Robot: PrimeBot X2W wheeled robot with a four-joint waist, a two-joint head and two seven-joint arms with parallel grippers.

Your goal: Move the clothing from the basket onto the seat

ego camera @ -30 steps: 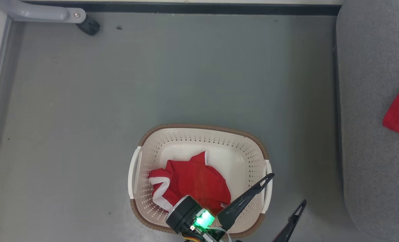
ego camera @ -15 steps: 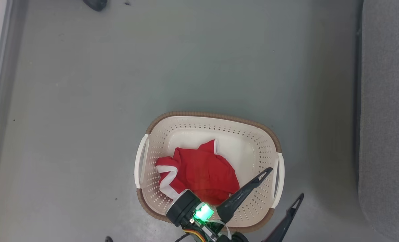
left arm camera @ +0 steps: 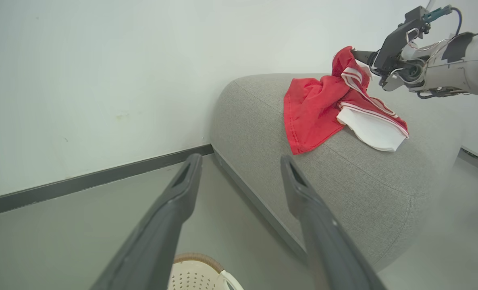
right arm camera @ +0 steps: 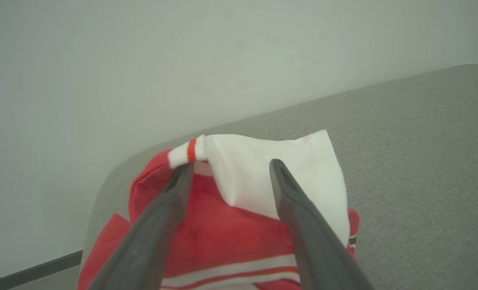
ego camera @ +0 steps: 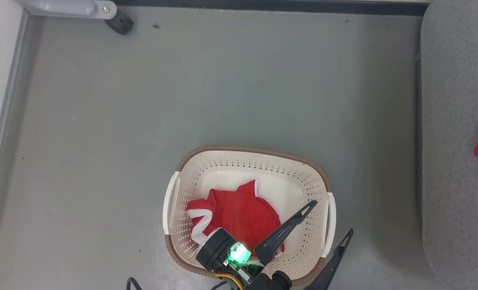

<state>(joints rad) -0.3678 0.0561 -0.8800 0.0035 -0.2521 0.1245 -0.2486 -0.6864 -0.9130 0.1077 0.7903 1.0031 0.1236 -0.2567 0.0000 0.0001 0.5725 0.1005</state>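
the right gripper (right arm camera: 231, 163) is holding its fingers wide over clothing (right arm camera: 223, 237) on the seat (right arm camera: 424, 161). it should be lifting straight up, snagging nothing. the left gripper (ego camera: 329, 219) is hanging wide open above more in the basket (ego camera: 223, 165).

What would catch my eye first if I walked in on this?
The bright red fabric: a crumpled garment lies in the cream basket on the grey floor, and a red-and-white garment is draped on the grey seat. The right gripper stands open right at that second one.
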